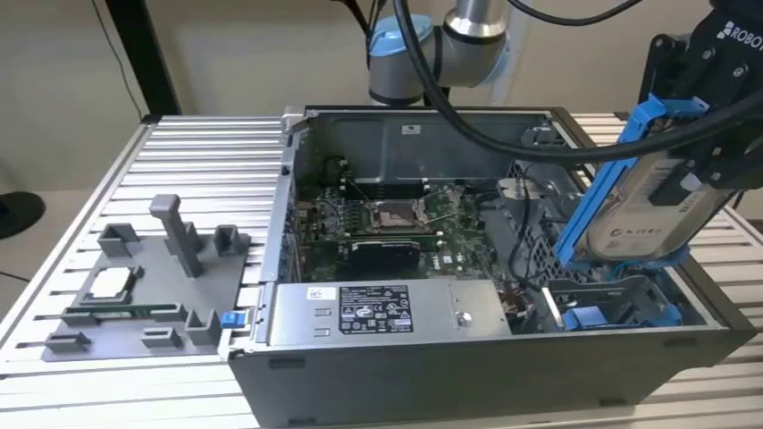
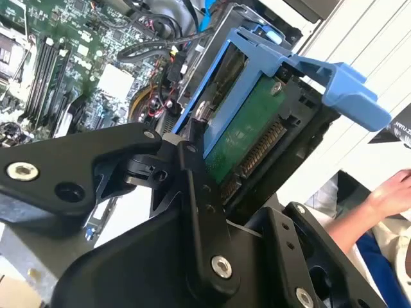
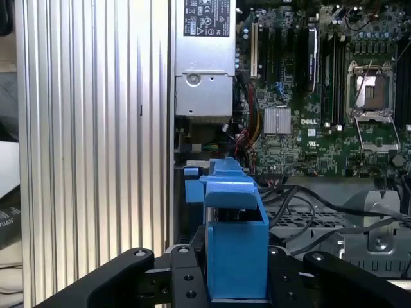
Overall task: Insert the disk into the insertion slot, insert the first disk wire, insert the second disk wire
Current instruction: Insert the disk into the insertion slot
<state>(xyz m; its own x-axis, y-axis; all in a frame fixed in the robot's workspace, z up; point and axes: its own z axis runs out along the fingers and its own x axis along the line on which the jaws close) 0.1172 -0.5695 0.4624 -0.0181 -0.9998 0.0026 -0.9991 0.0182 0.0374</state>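
The disk (image 1: pixel 649 210) is gripped by the tool (image 1: pixel 706 161), which is closed across the disk's thickness. In the second wrist view a black finger (image 2: pixel 192 186) is seen pressed against the disk, and the green circuit board is turned towards that camera. The disk is held in the air, steeply tilted, over the end of the open case (image 1: pixel 477 375) at the exterior view's right. Its lower end is pointed down at the slot (image 1: pixel 614 295); it is near the slot but not yet entered.

The tilt is judged to be chosen so that the leading end can be fed into the bay's mouth past the case wall. The grip is taken at the upper end, presumably so that the lower part is free to slide in. The connector edge is placed at the tool's end, which would make it reachable for the wires once the disk is seated.

The case is laid on its side on the ribbed bench (image 1: pixel 203 161), so the board (image 1: pixel 394 223) and the slot are open from above. A person's hand (image 2: pixel 392 192) is seen in the second wrist view, well apart from the disk. No wire is seen joined to the disk.
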